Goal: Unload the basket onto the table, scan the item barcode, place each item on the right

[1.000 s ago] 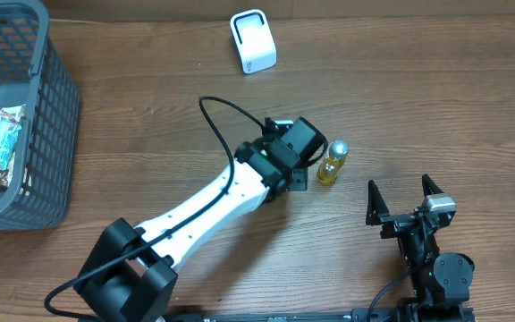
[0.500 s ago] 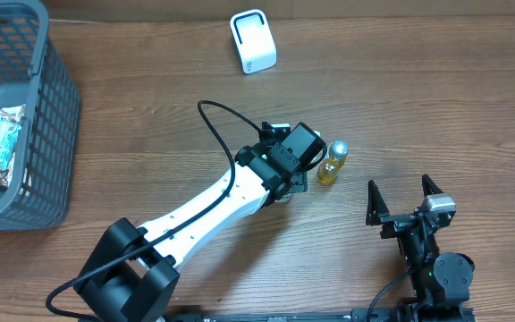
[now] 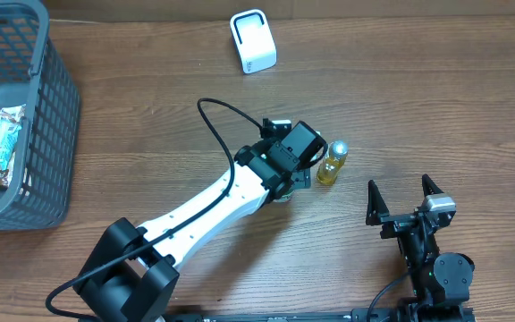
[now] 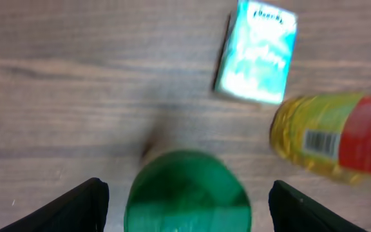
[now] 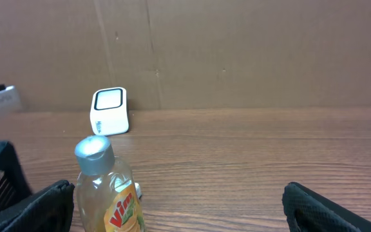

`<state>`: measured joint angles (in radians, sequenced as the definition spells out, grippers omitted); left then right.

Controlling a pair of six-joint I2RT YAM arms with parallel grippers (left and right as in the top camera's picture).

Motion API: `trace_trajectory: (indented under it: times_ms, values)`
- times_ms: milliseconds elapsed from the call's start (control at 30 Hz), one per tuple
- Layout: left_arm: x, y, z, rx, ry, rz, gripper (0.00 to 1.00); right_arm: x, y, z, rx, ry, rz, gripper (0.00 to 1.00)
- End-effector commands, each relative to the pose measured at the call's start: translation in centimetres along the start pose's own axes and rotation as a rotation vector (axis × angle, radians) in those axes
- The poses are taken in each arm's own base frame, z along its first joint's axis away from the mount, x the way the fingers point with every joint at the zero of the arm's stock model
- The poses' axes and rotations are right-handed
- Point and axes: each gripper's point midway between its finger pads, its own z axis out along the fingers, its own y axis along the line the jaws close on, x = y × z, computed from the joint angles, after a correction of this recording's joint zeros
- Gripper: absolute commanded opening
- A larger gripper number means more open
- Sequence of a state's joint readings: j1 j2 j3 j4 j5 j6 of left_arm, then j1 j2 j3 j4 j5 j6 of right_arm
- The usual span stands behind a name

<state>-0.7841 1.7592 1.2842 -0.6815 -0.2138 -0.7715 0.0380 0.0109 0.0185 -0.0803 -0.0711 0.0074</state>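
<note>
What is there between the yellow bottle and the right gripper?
Only bare table lies between the yellow bottle and the right gripper, as the overhead view shows.

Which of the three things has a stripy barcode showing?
The yellow bottle with the red label; the blue box and the green round thing show none.

Vim bottle (image 5: 108, 190): clear, yellow liquid, silver cap, red-and-yellow label with barcode; upright on the bench (image 3: 436, 107).
Teal box (image 4: 256, 51): lies flat, just beside the bottle.
Green-topped item (image 4: 187, 192): round, near both.
Scanner (image 3: 253, 41): white, upright, well apart.
</note>
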Motion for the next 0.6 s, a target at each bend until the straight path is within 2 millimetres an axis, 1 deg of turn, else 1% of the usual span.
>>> trace_trajectory:
  times_ms: [0, 67, 167, 233, 267, 333, 433, 567]
  values:
    - [-2.4, 0.8, -0.5, 0.031, -0.019, 0.004, 0.81, 0.2, -0.2, 0.0, 0.008, -0.001, 0.005, 1.0]
    - [-3.7, 1.0, -0.6, 0.087, -0.004, -0.01, 0.81, 0.2, -0.2, 0.0, 0.008, -0.001, 0.005, 1.0]
    - [-6.2, 1.5, -0.5, 0.183, -0.018, -0.029, 0.79, 0.3, -0.2, 0.0, 0.008, -0.001, 0.005, 1.0]
    - [-7.6, 1.6, -0.3, 0.237, -0.036, -0.02, 0.74, 0.3, -0.2, 0.0, 0.008, -0.001, 0.005, 1.0]
    - [-8.5, 1.5, -0.2, 0.279, -0.054, -0.003, 0.68, 0.2, -0.2, 0.0, 0.008, -0.001, 0.005, 1.0]
    - [-9.2, 1.3, -0.1, 0.308, -0.071, 0.012, 0.63, 0.3, -0.2, 0.0, 0.008, -0.001, 0.005, 1.0]
    - [-10.0, 0.7, 0.8, 0.33, -0.102, 0.035, 0.63, 0.2, -0.2, 0.0, 0.008, -0.001, 0.005, 1.0]
    - [-10.1, -1.2, 3.1, 0.378, -0.127, 0.099, 0.64, 0.3, -0.2, 0.0, 0.008, -0.001, 0.005, 1.0]
